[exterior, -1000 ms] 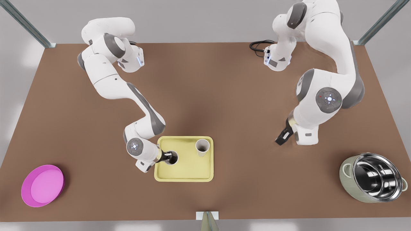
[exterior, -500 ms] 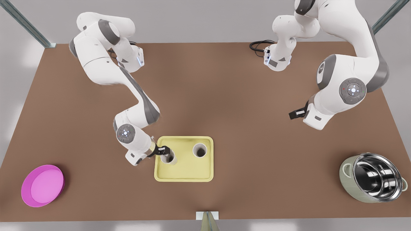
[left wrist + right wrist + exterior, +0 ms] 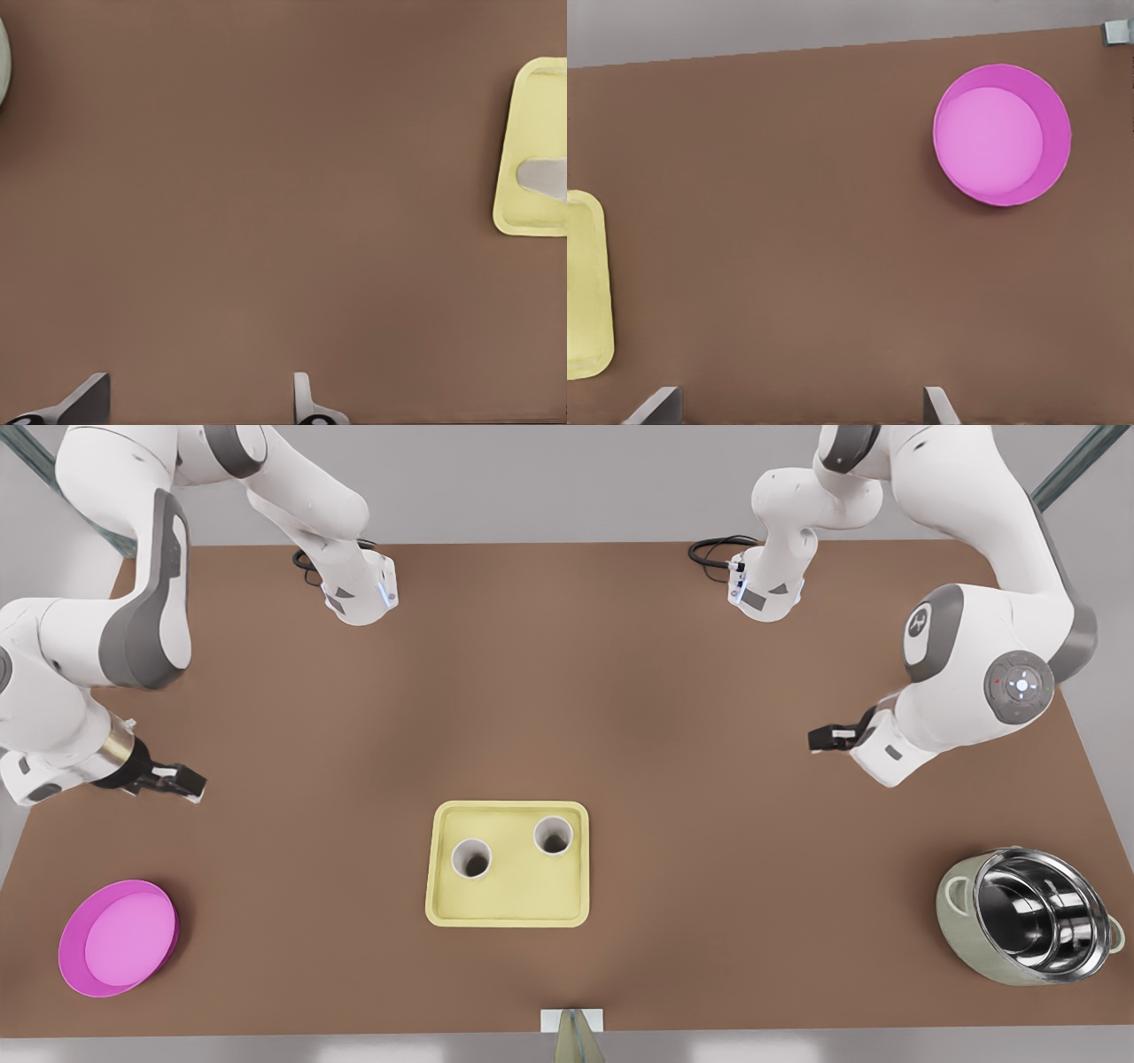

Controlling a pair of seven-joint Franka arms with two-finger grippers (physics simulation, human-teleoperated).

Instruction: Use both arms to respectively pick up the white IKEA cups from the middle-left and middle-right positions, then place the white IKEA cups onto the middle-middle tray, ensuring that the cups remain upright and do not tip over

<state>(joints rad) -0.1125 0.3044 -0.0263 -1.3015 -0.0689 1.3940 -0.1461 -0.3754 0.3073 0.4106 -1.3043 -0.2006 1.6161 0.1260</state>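
Moved: since half a second ago my right pincer (image 3: 182,782) has let go of its cup and pulled far back from the tray toward the front view's left, while my left pincer (image 3: 819,737) has barely shifted.
Plate (image 3: 118,937): round, magenta-pink, at the near corner of the table (image 3: 620,691) on the front view's left. In the right wrist view it (image 3: 1001,135) lies close to the table edge.
Pot (image 3: 1032,914): steel, standing upright at the near corner on the front view's right.
Tray (image 3: 514,895): pale yellow, flat, in the middle near the front edge. One rim shows in each wrist view, left (image 3: 532,195) and right (image 3: 586,292).
Cups: both white and upright on the tray's farther half. One (image 3: 471,858) is toward the front view's left, the other (image 3: 553,835) a little farther back and to the right. They stand apart, neither touching the rim.
Right pincer: well left of the tray over bare table, with its fingers (image 3: 656,403) spread and nothing between them.
Left pincer: well right of the tray and farther back. Its fingers (image 3: 306,403) are parted too, holding nothing, and one cup (image 3: 542,177) shows on the tray beyond.
Arms: both bases stand at the far edge of the table.
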